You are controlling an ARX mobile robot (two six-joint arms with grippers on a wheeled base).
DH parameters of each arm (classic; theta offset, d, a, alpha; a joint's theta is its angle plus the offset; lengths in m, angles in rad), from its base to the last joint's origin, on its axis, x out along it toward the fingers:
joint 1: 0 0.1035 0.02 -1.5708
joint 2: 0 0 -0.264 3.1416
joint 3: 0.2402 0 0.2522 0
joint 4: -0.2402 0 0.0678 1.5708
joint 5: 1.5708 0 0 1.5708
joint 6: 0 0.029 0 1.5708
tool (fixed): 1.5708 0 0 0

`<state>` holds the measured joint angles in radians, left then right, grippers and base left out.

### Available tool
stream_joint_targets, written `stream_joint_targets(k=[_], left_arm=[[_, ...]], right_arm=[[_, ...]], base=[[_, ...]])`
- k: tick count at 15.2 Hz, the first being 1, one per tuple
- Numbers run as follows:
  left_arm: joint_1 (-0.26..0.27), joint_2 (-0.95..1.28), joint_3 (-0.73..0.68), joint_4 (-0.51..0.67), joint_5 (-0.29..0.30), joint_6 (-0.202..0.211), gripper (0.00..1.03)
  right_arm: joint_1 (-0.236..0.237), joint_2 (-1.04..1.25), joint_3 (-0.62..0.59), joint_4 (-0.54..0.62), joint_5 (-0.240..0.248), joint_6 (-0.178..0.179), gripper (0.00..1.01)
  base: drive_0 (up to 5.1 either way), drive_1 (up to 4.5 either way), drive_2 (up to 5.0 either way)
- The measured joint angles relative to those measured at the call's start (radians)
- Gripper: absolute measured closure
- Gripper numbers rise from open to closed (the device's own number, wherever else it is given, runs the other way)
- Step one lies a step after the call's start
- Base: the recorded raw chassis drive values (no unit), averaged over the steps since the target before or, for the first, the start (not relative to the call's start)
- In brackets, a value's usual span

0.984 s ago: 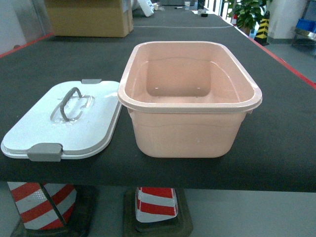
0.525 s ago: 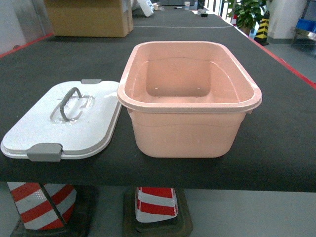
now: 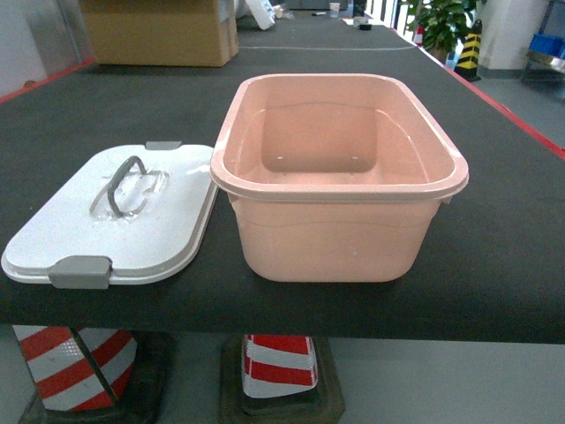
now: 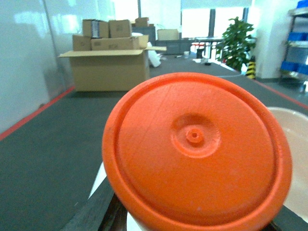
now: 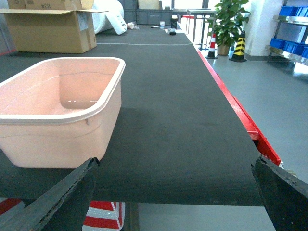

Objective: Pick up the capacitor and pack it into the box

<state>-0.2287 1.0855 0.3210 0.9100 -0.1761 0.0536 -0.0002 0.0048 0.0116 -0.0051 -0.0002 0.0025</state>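
The capacitor point(image 4: 195, 154), an orange cylinder seen end-on, fills the left wrist view, held just in front of the camera. My left gripper point(image 4: 192, 224) is shut on it, and only one dark finger point(image 4: 103, 211) shows at its lower left. The pale pink box point(image 3: 340, 190) stands open and empty on the black table, its white lid point(image 3: 62, 238) with grey handle lying flat to its left. My right gripper point(image 5: 175, 192) is open at the table's near edge, right of the box point(image 5: 57, 134), with nothing between its fingers. Neither gripper appears in the head view.
A brown cardboard carton point(image 3: 159, 31) sits at the far left of the table. Red-and-white cones point(image 3: 278, 362) stand under the near edge. A red strip point(image 5: 240, 115) marks the table's right edge, and a potted plant point(image 3: 441, 22) and blue bins point(image 3: 547, 44) stand beyond.
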Motion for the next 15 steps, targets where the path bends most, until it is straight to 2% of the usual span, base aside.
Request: stream_joint_targets(k=[1,4,6,8,9,13,15], left_arm=[[-0.043,0.159,0.121,0.043,0.0,-0.004,0.59],[-0.172,0.612,0.514,-0.05,-0.008,-0.024,0.59],[-0.227,0.814,0.73,-0.11,-0.008,-0.03,0.59],[-0.262,0.966,0.919,-0.185,0.002,-0.052,0.59],[-0.27,1.014,0.97,-0.184,0.012,-0.065,0.49],[-0.273,1.029,0.982,-0.164,0.016,-0.072,0.04],[-0.272,1.029,0.977,-0.127,0.003,-0.072,0.05]], right_arm=[[0.0,0.0,0.0,0.0,0.001,0.0,0.03],[0.0,0.0,0.0,0.0,0.0,0.0,0.03],[0.0,0.0,0.0,0.0,0.0,0.0,0.03],[0.0,0.0,0.0,0.0,0.0,0.0,0.03],[0.0,0.0,0.0,0.0,0.0,0.0,0.03],[0.0,0.0,0.0,0.0,0.0,0.0,0.03],[0.0,0.0,0.0,0.0,0.0,0.0,0.03]], base=[[0.0,0.0,0.0],[0.0,0.0,0.0],[0.0,0.0,0.0],[0.0,0.0,0.0],[0.0,0.0,0.0],[0.0,0.0,0.0],[0.0,0.0,0.0]])
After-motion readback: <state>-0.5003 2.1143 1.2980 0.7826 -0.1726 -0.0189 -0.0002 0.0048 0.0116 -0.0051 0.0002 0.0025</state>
